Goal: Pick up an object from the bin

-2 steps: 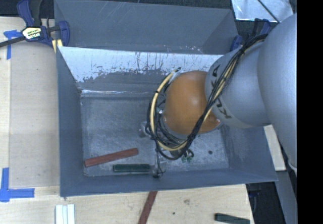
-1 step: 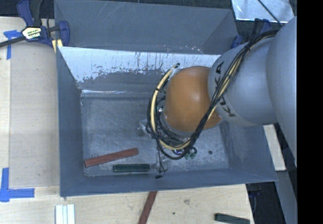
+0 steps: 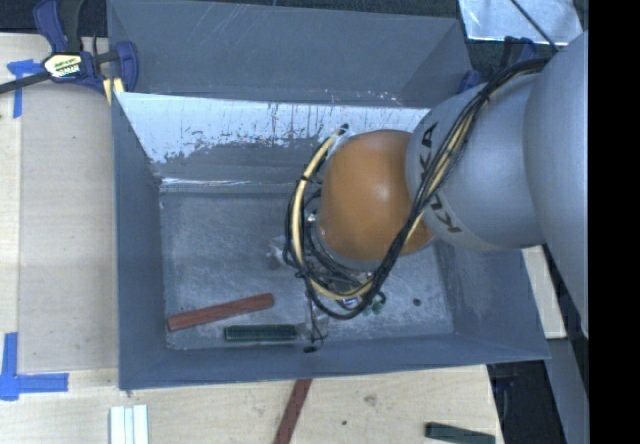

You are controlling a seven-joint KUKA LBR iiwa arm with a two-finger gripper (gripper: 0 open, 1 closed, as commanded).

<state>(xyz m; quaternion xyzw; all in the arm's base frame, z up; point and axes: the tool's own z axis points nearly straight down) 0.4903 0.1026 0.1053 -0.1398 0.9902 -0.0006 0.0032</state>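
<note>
Obs.: the claw (image 3: 313,340) sits low, close to the near wall of the grey metal bin (image 3: 135,232). It hangs below the orange dome-shaped wrist cover (image 3: 365,197) and a bundle of yellow and black cables (image 3: 303,252). These hide most of it, so I cannot tell whether the claw is spread or pressed together. I see nothing held in it.

Nearest thing: a slim dark green-black bar (image 3: 262,333), lying flat on the bin floor close to the near wall. Its long axis runs left to right in the view, nearly parallel to that wall. Its right end is just beside the claw tip, possibly touching; I cannot tell which. The bar therefore extends leftward from the claw, which stands at its end rather than over its middle.

Second thing: a reddish-brown flat stick (image 3: 220,312), just behind the bar and further left, its right end angled slightly toward the back wall. A thin strip of floor separates the two.

Materials: the bar looks hard, smooth and faintly glossy. The stick is matte, perhaps wood. The floor is scuffed, speckled metal.

Judgement: a sound grasp would close across the bar's short width, nearer its middle, so it calls for a shift left along the axis. An end grip risks the bar pivoting. The near wall leaves little room.
</note>
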